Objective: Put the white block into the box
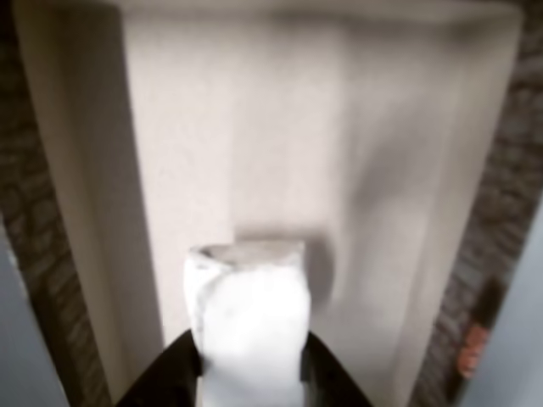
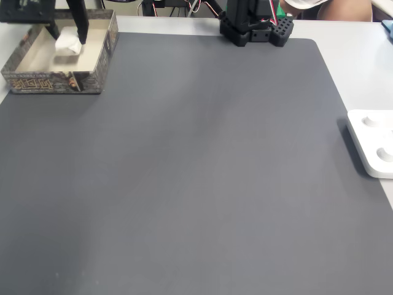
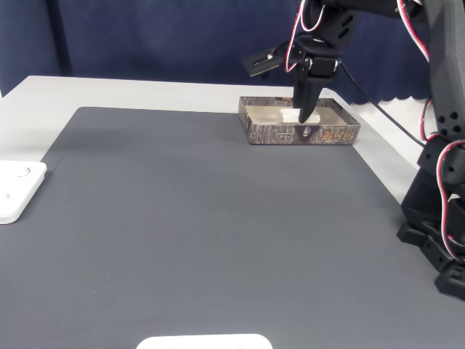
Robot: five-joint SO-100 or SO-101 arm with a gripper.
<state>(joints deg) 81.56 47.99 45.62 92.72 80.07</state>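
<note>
- The block (image 1: 248, 326) sits clamped between the claw's (image 3: 304, 116) black fingers (image 1: 161, 373), inside the box (image 2: 98, 61).
- The box's cream floor lies right under the claw.
- The grey mat (image 2: 196, 184) spreads beyond, a white device (image 2: 373, 142) well apart.
</note>
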